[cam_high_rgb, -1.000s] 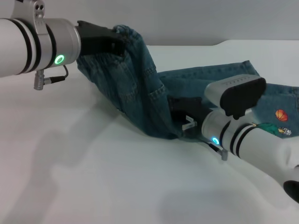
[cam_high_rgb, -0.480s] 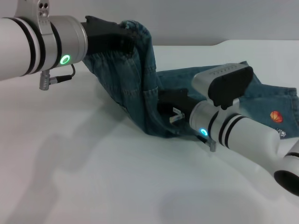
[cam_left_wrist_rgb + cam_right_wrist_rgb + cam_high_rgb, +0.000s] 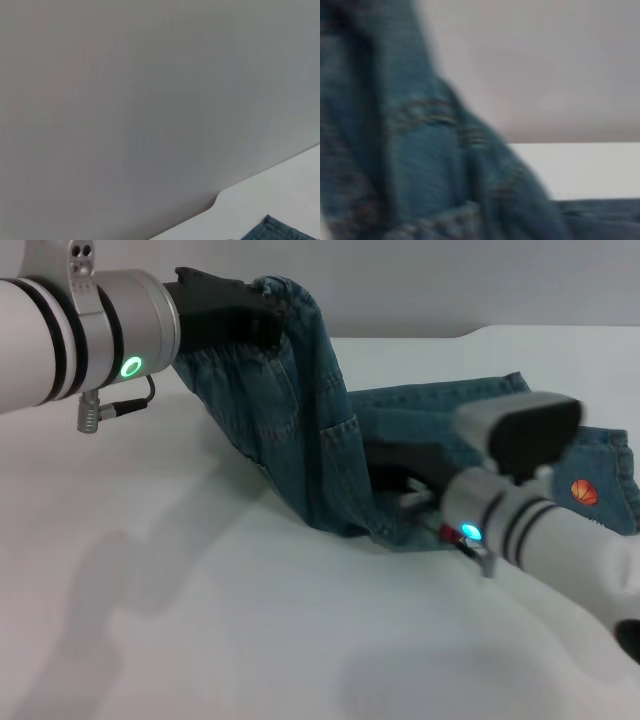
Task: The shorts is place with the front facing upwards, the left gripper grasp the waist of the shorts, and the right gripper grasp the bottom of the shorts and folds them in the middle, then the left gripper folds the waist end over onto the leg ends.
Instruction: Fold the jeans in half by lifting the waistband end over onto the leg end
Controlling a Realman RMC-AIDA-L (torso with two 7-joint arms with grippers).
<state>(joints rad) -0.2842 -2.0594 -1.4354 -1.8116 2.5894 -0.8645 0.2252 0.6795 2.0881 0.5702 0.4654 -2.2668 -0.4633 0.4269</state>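
The blue-green denim shorts (image 3: 300,440) hang in a steep drape from my left gripper (image 3: 262,320), which is shut on the puckered waist (image 3: 292,292) high above the white table (image 3: 200,590). The rest of the shorts lies flat toward the right, and the leg ends (image 3: 628,475) sit near an orange cartoon patch (image 3: 583,492). My right gripper (image 3: 388,472) is pushed low into the denim at the foot of the drape, its tip buried in cloth. Blurred denim (image 3: 420,165) covers the left and bottom of the right wrist view. A corner of the shorts (image 3: 280,231) shows in the left wrist view.
A grey wall (image 3: 450,280) stands behind the table, whose back edge steps up at the right (image 3: 480,332). Bare white tabletop (image 3: 150,640) spreads in front of and to the left of the shorts.
The left gripper has carried the waist slightly right. The right arm slid left, then back right, and the bottom fold of the drape has shifted right with it.
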